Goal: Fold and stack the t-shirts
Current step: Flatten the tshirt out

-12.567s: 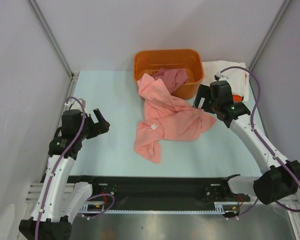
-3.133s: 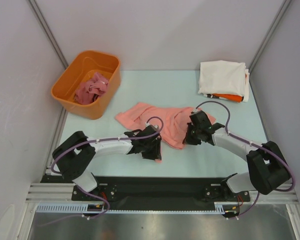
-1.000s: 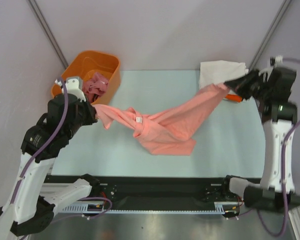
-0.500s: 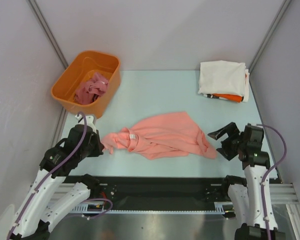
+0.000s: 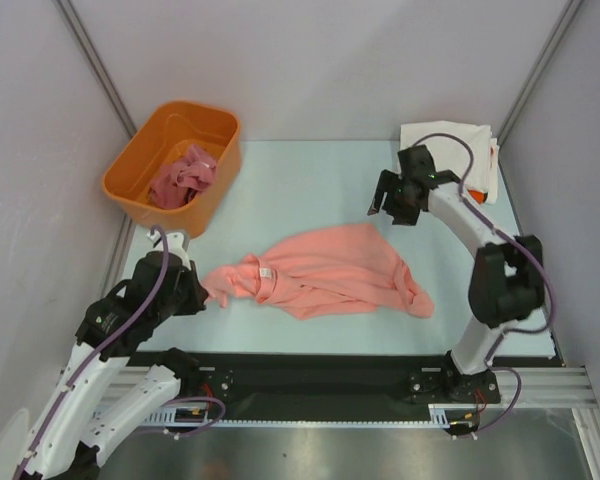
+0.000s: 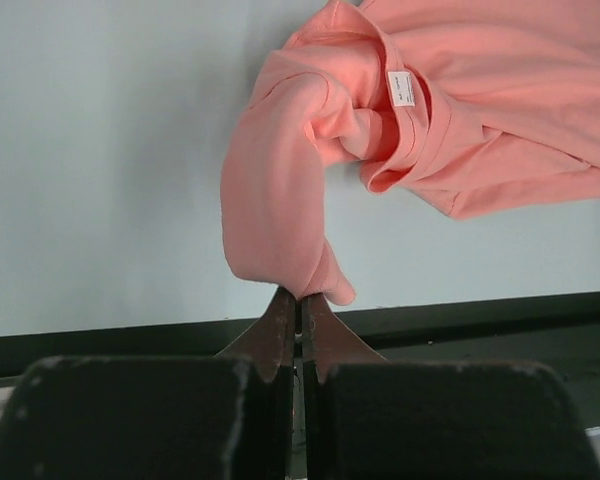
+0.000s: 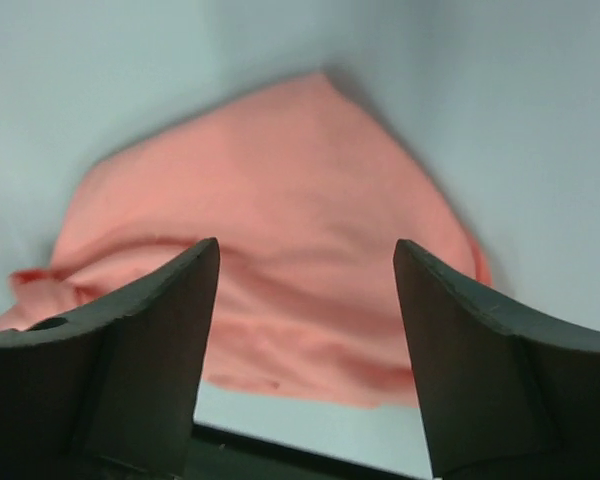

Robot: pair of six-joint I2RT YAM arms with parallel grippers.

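A salmon-pink t-shirt lies crumpled on the middle of the table, its neck label facing up. My left gripper sits at the shirt's left end, shut on a bunched fold of that cloth; in the left wrist view its tips pinch the fold. My right gripper hovers open over the far side of the table just beyond the shirt's far edge, holding nothing. In the right wrist view the shirt lies below the spread gripper. A rose-pink t-shirt lies in the tub.
The orange tub stands at the far left corner. A folded cream-white t-shirt tops a stack at the far right, partly behind my right arm. A black rail runs along the near table edge.
A second ago the shirt hung stretched between both grippers. The right gripper let go, the shirt dropped flat, and the right arm swung from the near right to the far side.
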